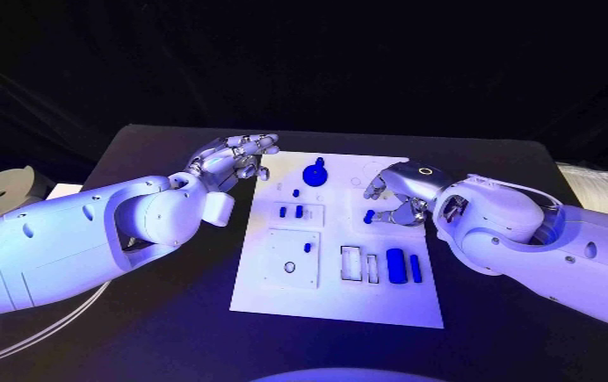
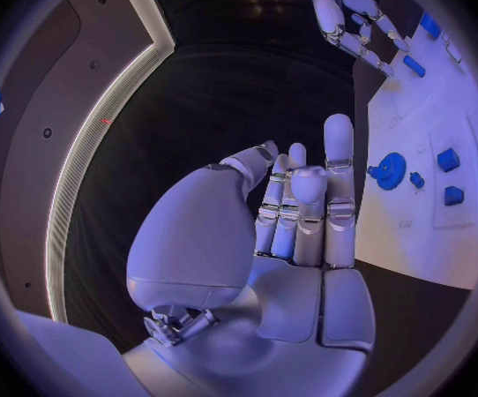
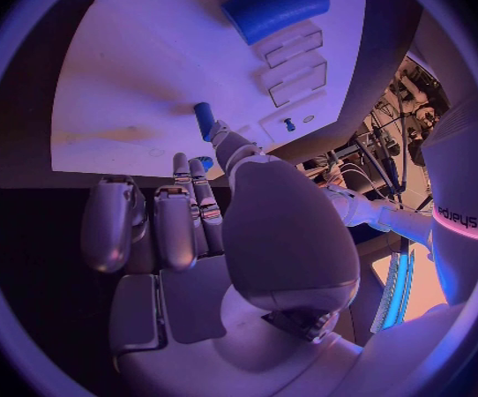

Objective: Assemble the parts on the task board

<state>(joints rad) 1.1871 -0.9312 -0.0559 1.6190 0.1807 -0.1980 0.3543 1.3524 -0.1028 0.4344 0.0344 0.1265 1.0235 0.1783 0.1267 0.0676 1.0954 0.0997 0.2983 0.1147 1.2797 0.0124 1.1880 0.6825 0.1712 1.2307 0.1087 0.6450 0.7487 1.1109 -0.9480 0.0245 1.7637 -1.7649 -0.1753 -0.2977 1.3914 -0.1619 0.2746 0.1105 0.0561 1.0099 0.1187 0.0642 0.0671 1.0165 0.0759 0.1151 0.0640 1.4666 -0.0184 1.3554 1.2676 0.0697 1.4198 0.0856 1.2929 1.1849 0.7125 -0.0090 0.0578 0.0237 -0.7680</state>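
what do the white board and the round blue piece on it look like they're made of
The task board looks like matte white plastic, possibly painted: flat, even, with clean-cut rectangular recesses and no glare. The round blue piece looks like moulded or printed plastic: solid uniform colour, dull sheen, with a toothed gear-like rim in the left wrist view. Neither can be settled by look alone.

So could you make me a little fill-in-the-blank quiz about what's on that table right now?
1. The task board is a flat plate coloured ____.
2. The small parts lying on it are coloured ____.
3. The right hand hovers over the board, while the ____ hand sits beside the board's edge.
4. The table under the board is coloured ____.

Missing words: white; blue; left; black.
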